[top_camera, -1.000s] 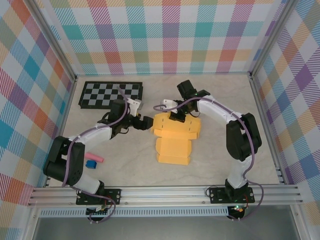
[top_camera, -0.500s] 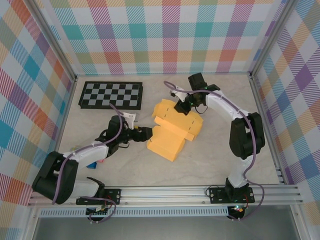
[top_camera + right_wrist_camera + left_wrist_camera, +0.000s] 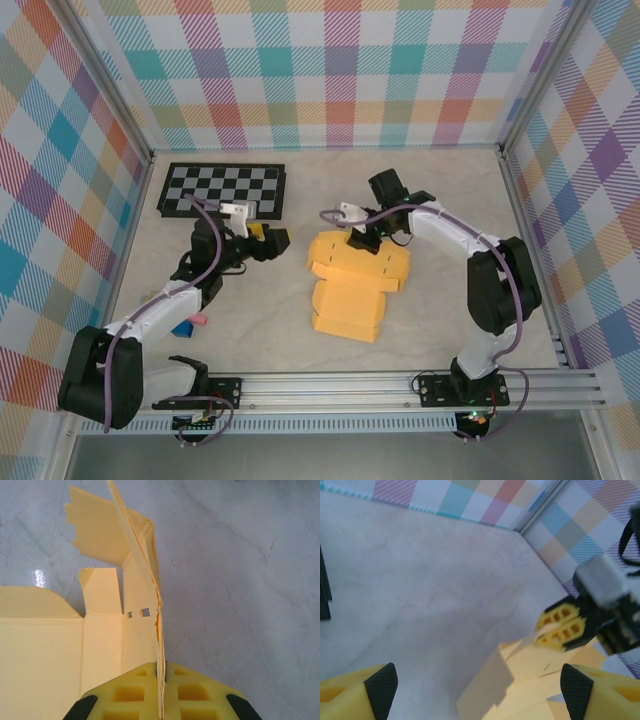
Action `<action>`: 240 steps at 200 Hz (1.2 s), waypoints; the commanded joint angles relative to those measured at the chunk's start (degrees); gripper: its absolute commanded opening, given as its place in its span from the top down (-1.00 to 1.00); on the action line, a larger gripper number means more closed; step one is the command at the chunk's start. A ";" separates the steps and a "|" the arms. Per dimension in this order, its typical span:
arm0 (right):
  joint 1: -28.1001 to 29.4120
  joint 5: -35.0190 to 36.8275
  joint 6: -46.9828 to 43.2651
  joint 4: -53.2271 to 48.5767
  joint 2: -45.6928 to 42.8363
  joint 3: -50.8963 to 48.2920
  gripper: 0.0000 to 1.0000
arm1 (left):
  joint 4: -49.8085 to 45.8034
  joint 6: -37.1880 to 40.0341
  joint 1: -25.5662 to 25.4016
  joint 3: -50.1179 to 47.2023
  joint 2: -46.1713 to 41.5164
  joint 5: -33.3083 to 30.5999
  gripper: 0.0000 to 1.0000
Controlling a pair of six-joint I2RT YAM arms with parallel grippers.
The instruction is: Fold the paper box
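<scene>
left gripper (image 3: 272,240) pulled back from paper box (image 3: 352,290) toward checkerboard (image 3: 222,190), jaws wide, empty. paper box lies square again at table centre. right gripper (image 3: 357,237) clamped on its raised far flap.

Top external: 1 fixed camera, high above and behind the 2 arm bases, looking down and forward over the whole table (image 3: 450,330) from far off. Left wrist: low over the table, facing across it toward a wall corner (image 3: 527,522), the left gripper (image 3: 479,686) at the bottom edge; it shares the paper box (image 3: 520,680) and the right gripper (image 3: 565,627) with the overhead view. Right wrist: very close, looking down past its own fingers along a raised flap of that same paper box.
</scene>
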 commanded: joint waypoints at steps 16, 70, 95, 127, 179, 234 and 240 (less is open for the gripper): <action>2.68 4.59 -14.96 14.66 -4.14 -7.98 0.90 | -0.91 -1.48 2.20 2.03 9.03 5.31 -0.86; 5.82 11.34 -17.99 29.09 -6.18 -14.60 0.86 | -2.00 0.83 1.60 6.18 19.49 7.36 -0.91; 8.44 15.54 -20.20 40.55 -7.41 -20.57 0.85 | -3.08 4.39 -0.36 7.06 21.98 7.31 -0.97; 10.75 17.96 -24.82 52.26 -7.94 -26.69 0.84 | -2.94 15.01 -1.50 7.81 23.17 11.50 -0.99; 10.99 18.54 -30.62 68.44 -5.58 -32.94 0.82 | -1.08 22.27 0.11 6.22 21.70 17.08 -0.93; 10.91 19.00 -31.30 69.97 -5.49 -34.28 0.80 | -5.69 26.11 1.61 8.61 15.06 12.57 -0.96; 10.83 18.80 -31.25 70.03 -5.36 -34.30 0.79 | -9.49 29.21 1.97 10.02 14.31 12.99 -0.97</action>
